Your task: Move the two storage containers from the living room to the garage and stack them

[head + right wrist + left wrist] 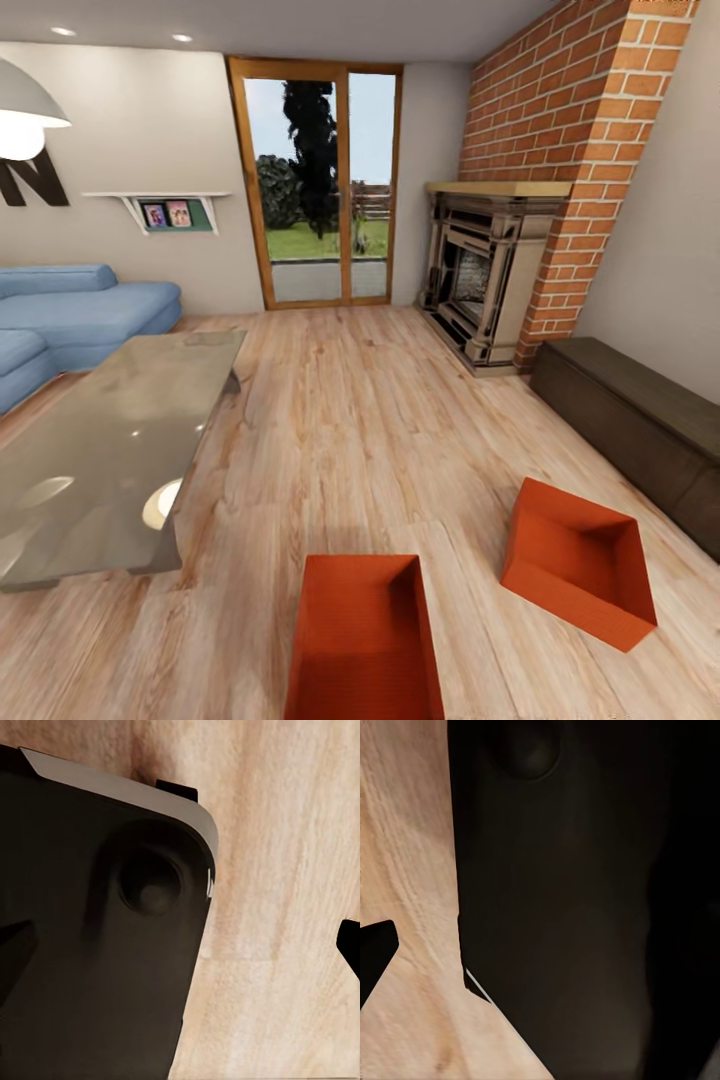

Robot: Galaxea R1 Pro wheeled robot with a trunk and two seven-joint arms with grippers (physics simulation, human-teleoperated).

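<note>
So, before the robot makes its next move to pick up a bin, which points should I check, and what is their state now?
1. Both storage containers in sight: ok, the near container and the far container sit on the wood floor.
2. Containers empty: ok, both interiors look bare.
3. Containers apart: ok, a strip of floor separates them.
4. Both upright: not ok, the far container looks tilted or turned.
5. Glass table away from the near container: ok.
6. Grippers open: cannot tell from the wrist views.
</note>
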